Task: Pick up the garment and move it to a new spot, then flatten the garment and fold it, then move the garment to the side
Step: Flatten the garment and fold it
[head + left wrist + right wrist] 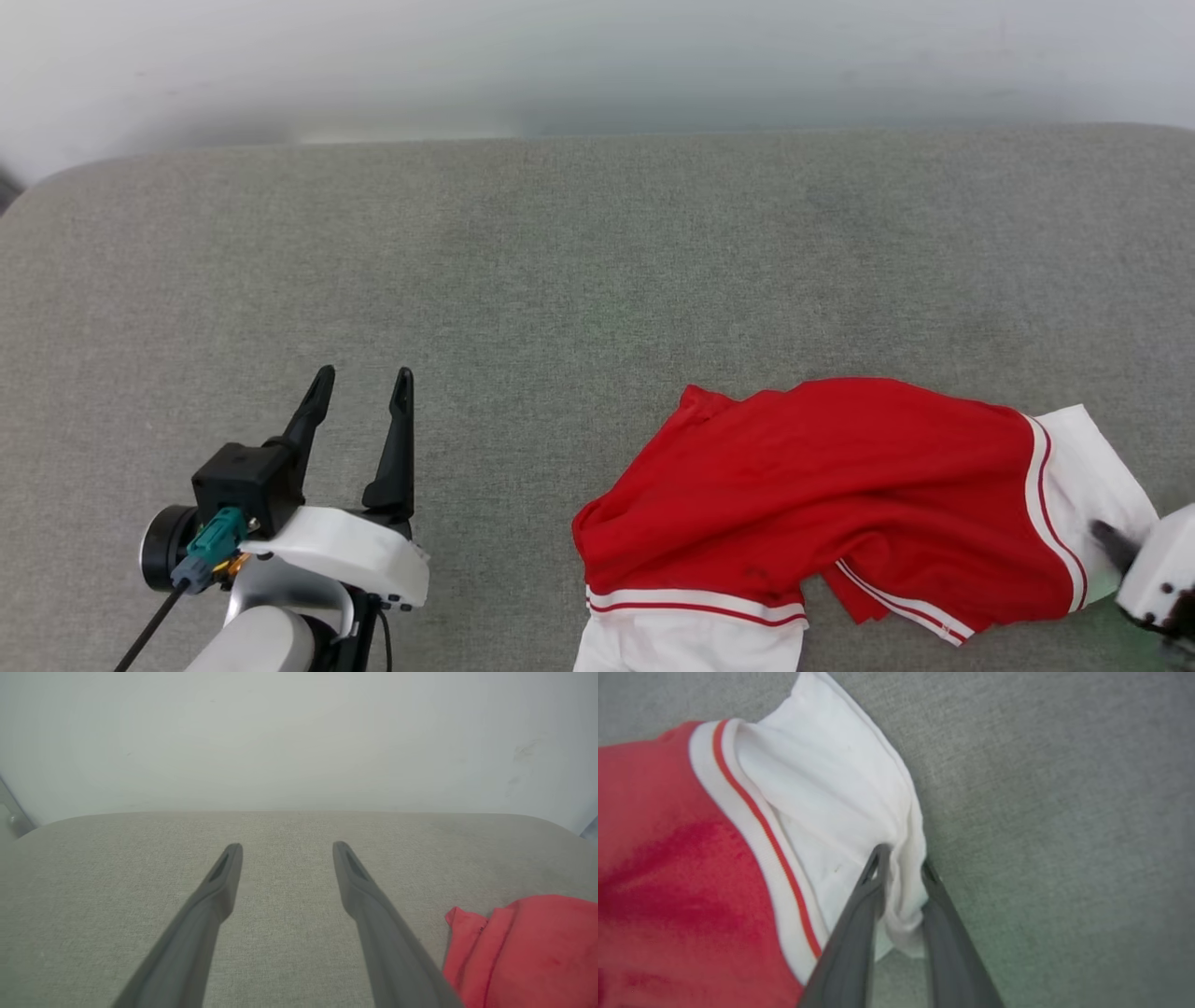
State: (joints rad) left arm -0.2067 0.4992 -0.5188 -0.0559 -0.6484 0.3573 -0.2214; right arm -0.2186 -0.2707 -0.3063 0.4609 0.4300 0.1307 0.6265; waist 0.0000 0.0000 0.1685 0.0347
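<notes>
The garment (822, 485) lies crumpled on the grey cushion at the lower right, red body up, with a white sleeve at its right end and another white sleeve at the view's bottom edge. My right gripper (902, 858) has its two fingers close together on either side of a fold of the right white sleeve, whose cloth fills the narrow gap. In the head view the right gripper (1111, 541) shows at the far right edge, on that sleeve. My left gripper (362, 381) stands open to the left of the garment (528, 947), with nothing between its fingers (231, 868).
A wide grey fabric cushion (560, 261) carries everything; its rounded far edge meets a pale wall (597, 56). Bare cushion stretches across the left and the back.
</notes>
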